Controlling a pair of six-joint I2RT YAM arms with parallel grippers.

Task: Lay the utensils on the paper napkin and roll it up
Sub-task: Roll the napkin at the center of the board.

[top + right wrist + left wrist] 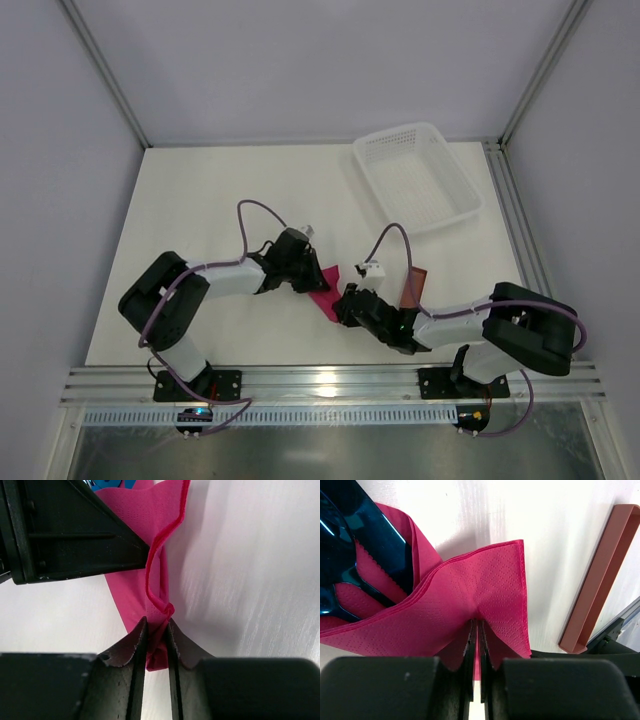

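One pink napkin (pixel 326 290) lies at the front middle of the table (pixel 200 220), held from both sides. The left gripper (pixel 476 630) has its fingers pressed together on one edge, and the right gripper (pixel 156 625) is clamped on a bunched fold. Blue utensils (pixel 350 560) sit in its fold, too hidden to count; one brown sleeve (pixel 600 580) lies just beside it, one white basket (pixel 400 131) stands well apart far right, and open tabletop stretches left.

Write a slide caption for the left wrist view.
Left end effector pinching the pink napkin folded around blue utensils, a reddish-brown sleeve lying apart on the white table.
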